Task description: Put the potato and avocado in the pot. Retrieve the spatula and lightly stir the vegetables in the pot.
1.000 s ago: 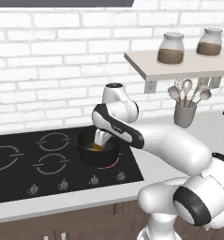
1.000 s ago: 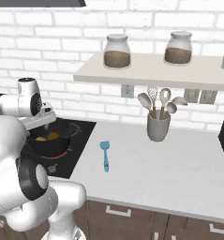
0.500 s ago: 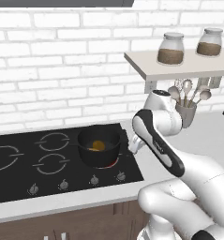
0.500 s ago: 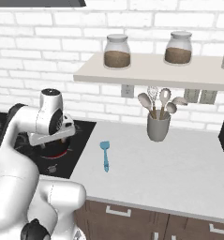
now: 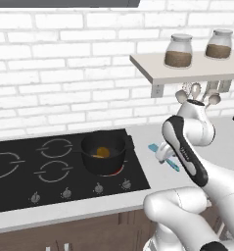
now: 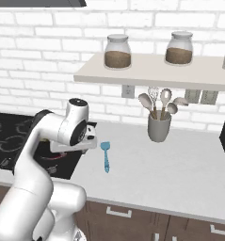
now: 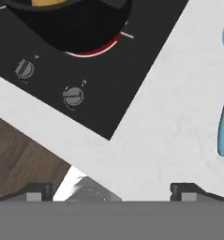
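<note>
White brick is backing the pale counter and black cooktop. At the cooktop's 3 o'clock corner, the pot is holding the potato. Hanging wide and empty, the end effector is likely heading for the spatula, lying at its 2 o'clock; next comes descending over the handle.

Illumination is even, bright and diffuse across all views; no distinct light source identifiable. Shadows are soft and faint, chiefly beneath the wall shelf. The black cooktop shows no glare. Rendering is sharp near and far, with slight pixel softness in the hand view. No edge distortion noted.
</note>
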Motion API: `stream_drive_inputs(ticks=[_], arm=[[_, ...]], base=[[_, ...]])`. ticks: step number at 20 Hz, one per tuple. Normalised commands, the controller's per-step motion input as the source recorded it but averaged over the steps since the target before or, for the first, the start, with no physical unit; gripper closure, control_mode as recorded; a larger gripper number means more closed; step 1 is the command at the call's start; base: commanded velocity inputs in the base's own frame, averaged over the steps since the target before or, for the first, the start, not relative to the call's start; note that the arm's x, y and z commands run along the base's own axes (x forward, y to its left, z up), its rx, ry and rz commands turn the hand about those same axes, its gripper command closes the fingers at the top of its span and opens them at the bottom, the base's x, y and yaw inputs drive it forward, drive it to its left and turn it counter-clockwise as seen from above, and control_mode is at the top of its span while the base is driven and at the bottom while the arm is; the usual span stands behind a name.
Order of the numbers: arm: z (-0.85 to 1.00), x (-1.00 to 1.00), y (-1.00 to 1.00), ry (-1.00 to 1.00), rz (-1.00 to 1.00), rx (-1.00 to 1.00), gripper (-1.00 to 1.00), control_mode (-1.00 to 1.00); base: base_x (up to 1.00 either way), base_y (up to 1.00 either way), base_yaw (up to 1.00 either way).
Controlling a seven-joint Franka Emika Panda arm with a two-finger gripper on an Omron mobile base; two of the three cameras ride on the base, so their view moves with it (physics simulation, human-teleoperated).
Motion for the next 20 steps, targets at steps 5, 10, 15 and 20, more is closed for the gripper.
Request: stream_drive_inputs(ticks=[5, 10, 15, 20], arm=[[-0.09, 0.1, -0.64, 0.06, -0.21, 0.0, -1.0, -1.0], [-0.36, 0.14, -0.55, -0.03, -0.04, 0.0, -1.0, -1.0], [-0.47, 0.46, -0.4, -0.02, -0.02, 0.0, -1.0, -1.0], [-0.47, 0.55, -0.27, 0.0, -0.04, 0.0, -1.0, -1.0]], base=[[0.0, 0.0, 0.0], [0.0, 0.0, 0.0], [0.0, 0.0, 0.0], [0.0, 0.0, 0.0]])
